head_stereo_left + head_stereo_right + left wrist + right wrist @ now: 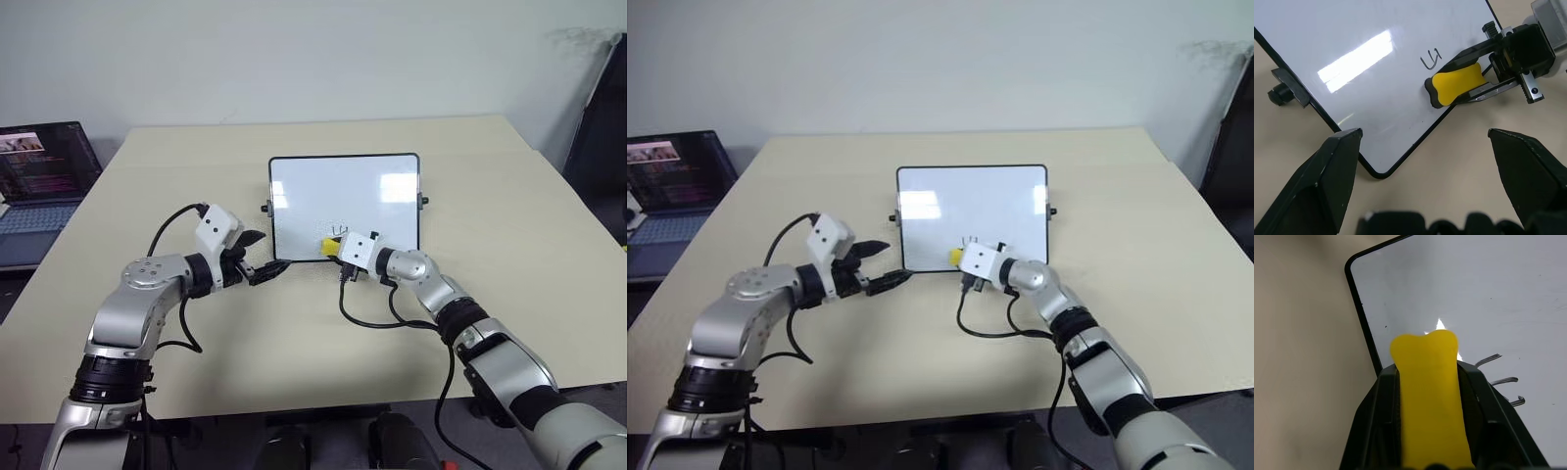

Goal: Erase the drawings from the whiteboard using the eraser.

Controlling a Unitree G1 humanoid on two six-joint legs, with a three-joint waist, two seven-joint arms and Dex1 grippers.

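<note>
Both arms reach forward over the tabletop [509, 206]. Right claw [1476, 81] is clamped on the eraser [1455, 87], pressing it against the whiteboard [343, 186] near its lower edge, just beside the drawings [1431, 59]. Left claw [1425, 142] hangs spread apart at the board's lower left corner.

— You see the small rectangular white board [343, 201] with its thin black frame? Glossy, smooth, throwing back the lights.
— And the yellow oblong eraser [1455, 88]?
— Matt, rubbery-looking plastic to you. The beige table [490, 186] looks smooth and dull.
</note>
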